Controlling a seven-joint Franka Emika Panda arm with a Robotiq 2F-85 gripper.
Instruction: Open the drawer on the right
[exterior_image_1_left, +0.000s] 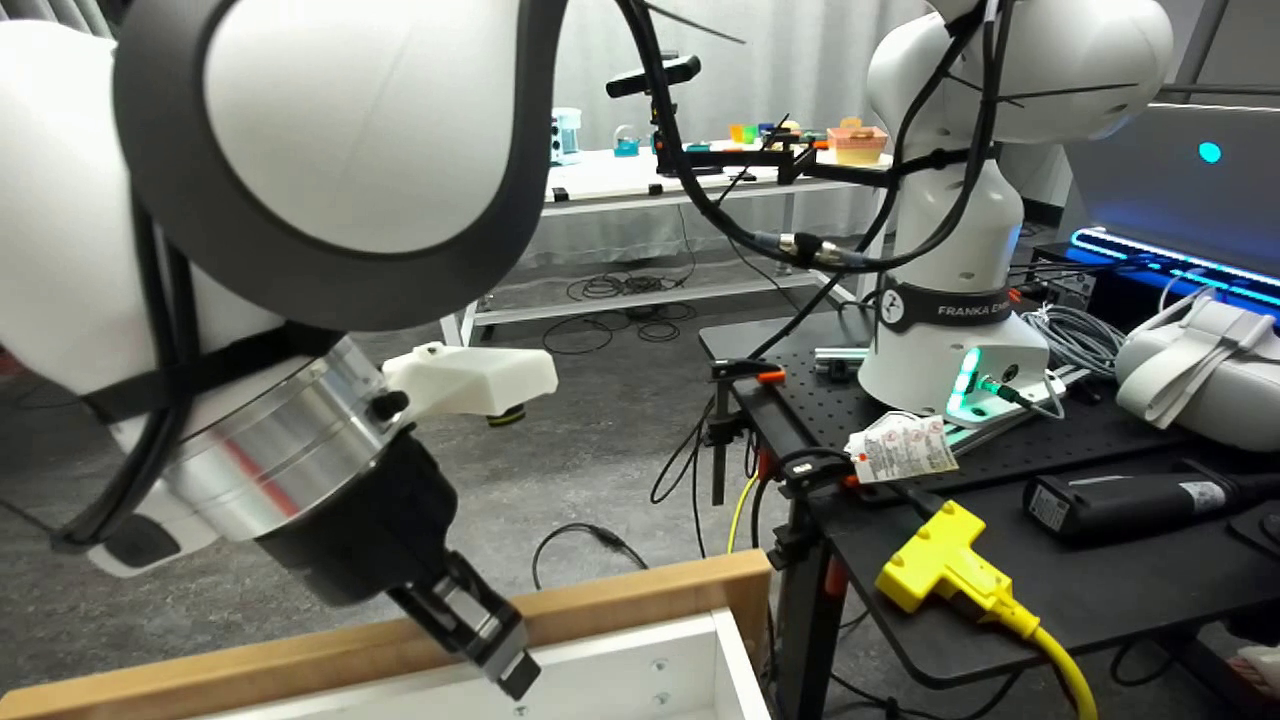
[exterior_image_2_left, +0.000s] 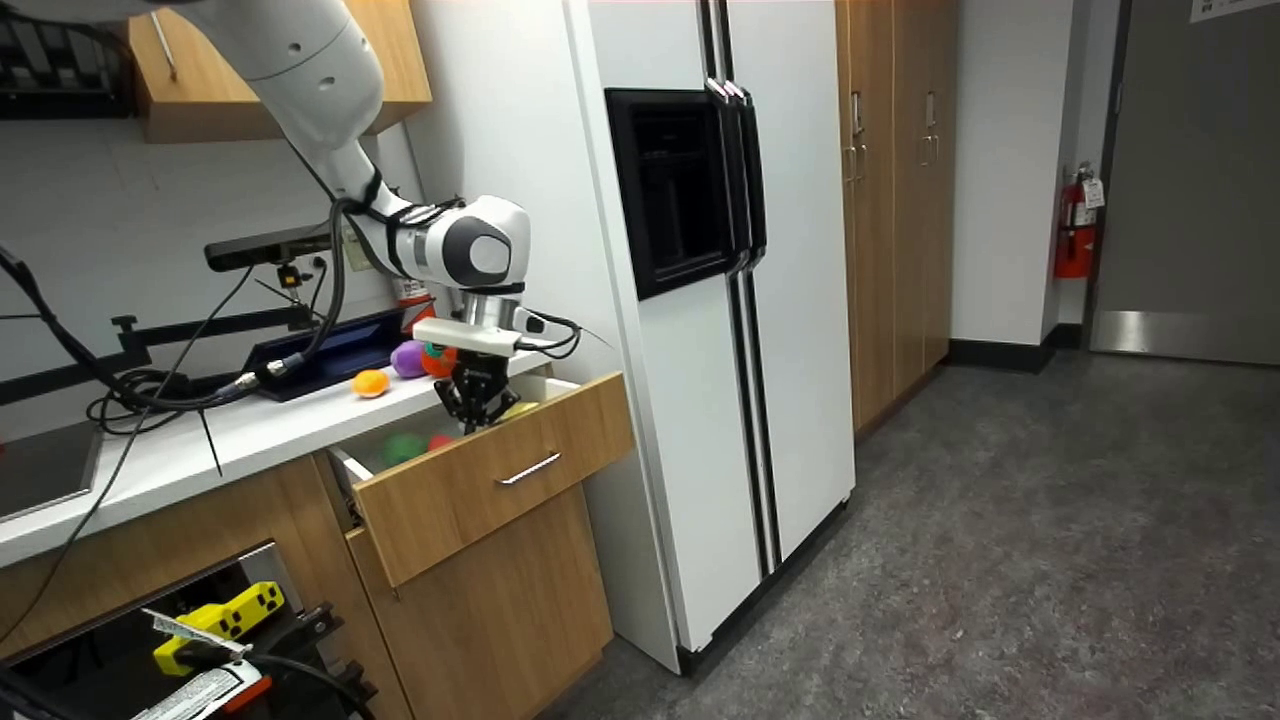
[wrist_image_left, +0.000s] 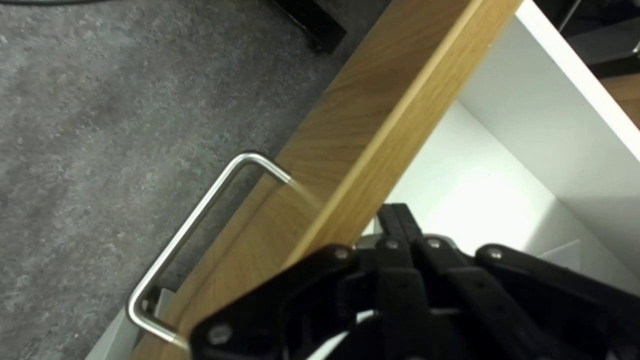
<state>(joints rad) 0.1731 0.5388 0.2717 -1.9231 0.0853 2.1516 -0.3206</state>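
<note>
The drawer stands pulled out in all views. Its wooden front (exterior_image_2_left: 440, 515) with a metal handle (exterior_image_2_left: 531, 469) shows in an exterior view, and its wood top edge (exterior_image_1_left: 650, 590) and white inside also show in an exterior view (exterior_image_1_left: 640, 665). In the wrist view the wood edge (wrist_image_left: 410, 120) runs diagonally, with the handle (wrist_image_left: 182, 232) outside it. My gripper (wrist_image_left: 398, 207) is shut with nothing between its fingertips. The fingertips are inside the drawer, just behind the front panel, also in both exterior views (exterior_image_1_left: 520, 675) (exterior_image_2_left: 474, 425). Whether they touch the panel I cannot tell.
A green object (exterior_image_2_left: 404, 449) and a red object (exterior_image_2_left: 440, 441) lie in the drawer. A white counter (exterior_image_2_left: 250, 435) holds an orange item (exterior_image_2_left: 370, 383) and a purple item (exterior_image_2_left: 407, 359). A fridge (exterior_image_2_left: 640, 420) stands beside the drawer. A black table (exterior_image_1_left: 1080, 590) holds a yellow power splitter (exterior_image_1_left: 945, 560).
</note>
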